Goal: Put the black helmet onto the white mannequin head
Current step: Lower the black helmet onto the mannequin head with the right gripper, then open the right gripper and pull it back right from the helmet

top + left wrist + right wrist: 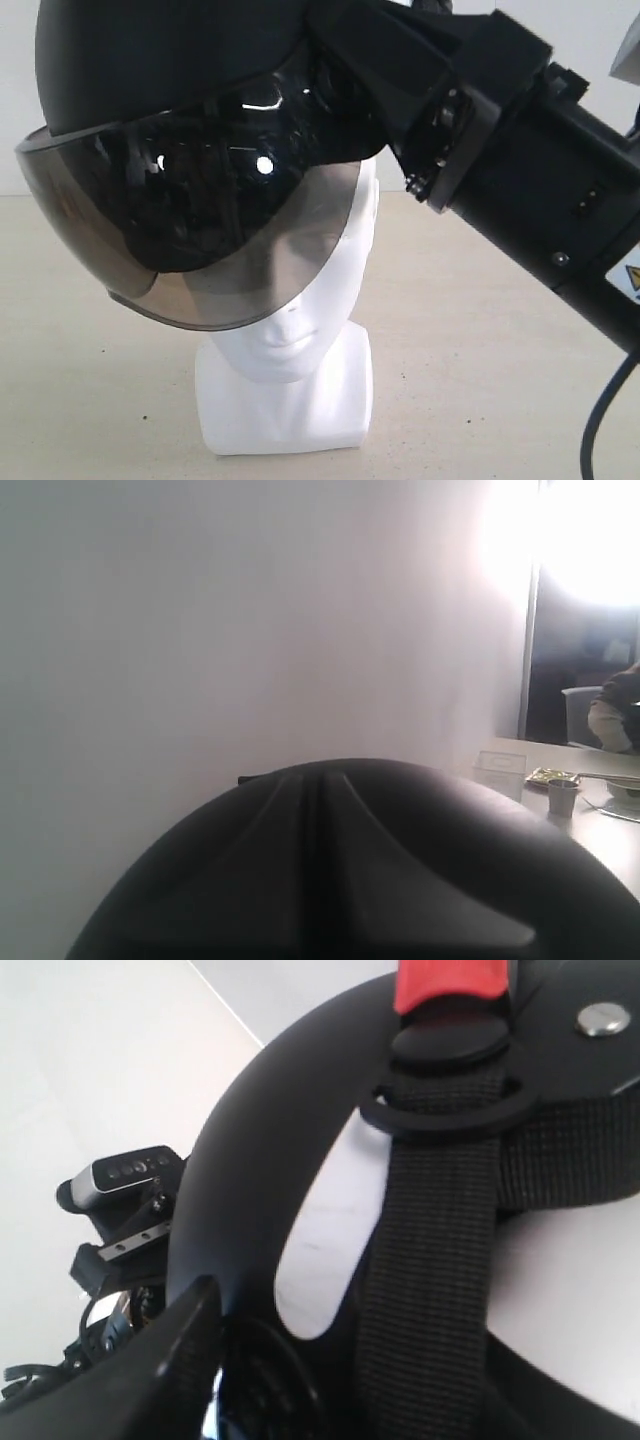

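Note:
The black helmet (pixel 150 60) hangs tilted over the white mannequin head (pixel 290 340). Its smoky visor (pixel 200 250) covers the upper face; mouth, chin and squarish base show below. My right gripper (pixel 350 70) reaches in from the right and is shut on the helmet's side rim. In the right wrist view one finger (pixel 170 1360) presses the outside of the rim (pixel 260 1160), beside the black chin strap (pixel 430 1260) and a patch of the white head (pixel 320 1250). The helmet's dome (pixel 350 880) fills the lower left wrist view; no left fingers show.
The head stands on a beige table (pixel 480 330) before a pale wall. The right arm's cable (pixel 600 420) hangs at the right edge. A camera on a mount (pixel 125 1175) sits beyond the helmet. A far table with a cup (pixel 562 797) and a seated person (pixel 615 710) shows.

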You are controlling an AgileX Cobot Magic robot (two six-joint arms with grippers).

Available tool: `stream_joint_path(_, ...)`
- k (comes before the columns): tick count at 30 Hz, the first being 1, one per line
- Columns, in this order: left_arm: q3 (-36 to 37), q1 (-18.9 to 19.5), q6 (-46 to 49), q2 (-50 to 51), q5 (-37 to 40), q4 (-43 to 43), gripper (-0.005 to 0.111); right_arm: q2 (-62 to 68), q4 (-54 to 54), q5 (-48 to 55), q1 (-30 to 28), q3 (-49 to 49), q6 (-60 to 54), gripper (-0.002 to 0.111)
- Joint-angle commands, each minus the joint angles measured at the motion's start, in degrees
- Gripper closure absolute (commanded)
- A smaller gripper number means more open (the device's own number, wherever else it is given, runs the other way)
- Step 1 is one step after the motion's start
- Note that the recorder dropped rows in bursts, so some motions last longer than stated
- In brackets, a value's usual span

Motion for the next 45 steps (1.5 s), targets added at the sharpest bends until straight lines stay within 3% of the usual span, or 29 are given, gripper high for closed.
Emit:
stream_joint_path(1,1.0,-0.7,0.4,1.3,0.1,6.1,0.102,-2.4,4.8,-6.6,-0.6,1.3,-4.2,0.108)
stream_joint_path(11,1.0,-0.9,-0.9,3.2,-2.6,7.6,0.102,-2.5,9.3,-6.6,-0.6,5.5,-7.0,0.108)
stream_joint_path(19,1.0,-5.7,1.0,5.9,-1.8,9.1,0.102,-2.5,11.1,-6.6,-0.6,5.6,-9.7,0.108)
stream_joint_path(30,1.0,-9.4,1.8,7.5,-0.6,10.2,0.102,-3.3,19.2,-6.6,-0.6,9.0,-14.1,0.108)
stream_joint_path(34,1.0,-9.8,0.6,8.5,-1.3,10.2,0.102,-5.5,21.9,-6.6,-0.6,9.0,-19.4,0.108)
stream_joint_path(41,0.9,-15.9,0.8,10.6,3.3,10.2,0.102,-8.6,27.8,-4.9,-0.6,9.0,-24.7,0.108)
stream_joint_path(45,0.9,-16.5,0.8,10.7,4.5,9.9,0.102,-8.6,31.0,-1.0,-0.6,9.0,-37.6,0.108)
